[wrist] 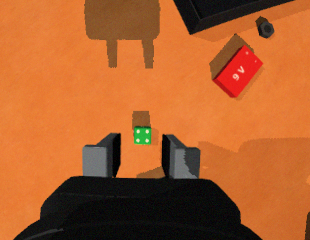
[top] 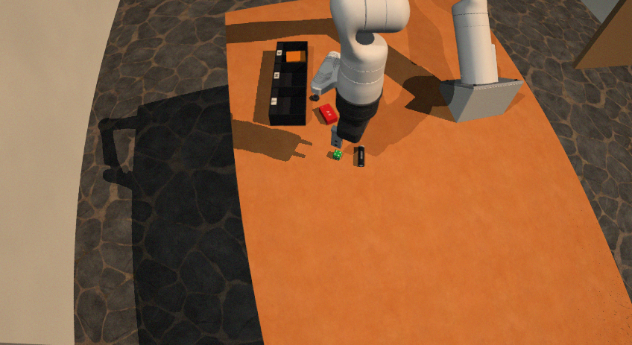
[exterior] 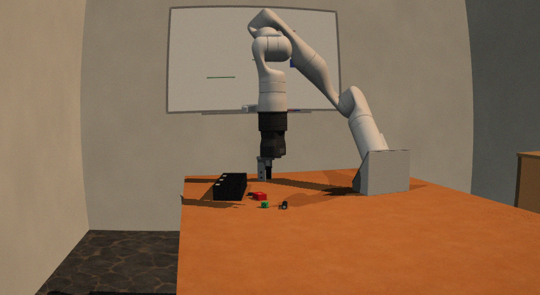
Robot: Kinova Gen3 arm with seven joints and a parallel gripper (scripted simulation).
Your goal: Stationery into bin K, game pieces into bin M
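The black three-bin box (top: 287,119) (exterior: 228,190) stands on the table. Its bin K (top: 293,45) holds an orange block (top: 294,56); its middle bin M (top: 290,79) shows nothing inside. A green die (top: 337,154) (exterior: 264,204) (wrist: 142,135) with white pips lies on the table. My gripper (top: 340,142) (exterior: 265,178) (wrist: 141,149) is open and empty, pointing down, well above the table. In the wrist view the die appears between and just beyond the fingertips. One finger is mostly hidden in the top view.
A red 9 V battery (top: 328,114) (exterior: 259,195) (wrist: 238,71) and a small dark nut (top: 314,97) (exterior: 249,194) (wrist: 266,28) lie beside the bins. A black cylindrical battery (top: 361,156) (exterior: 284,205) lies near the die. The third bin, marked T (top: 288,103), is at the near end.
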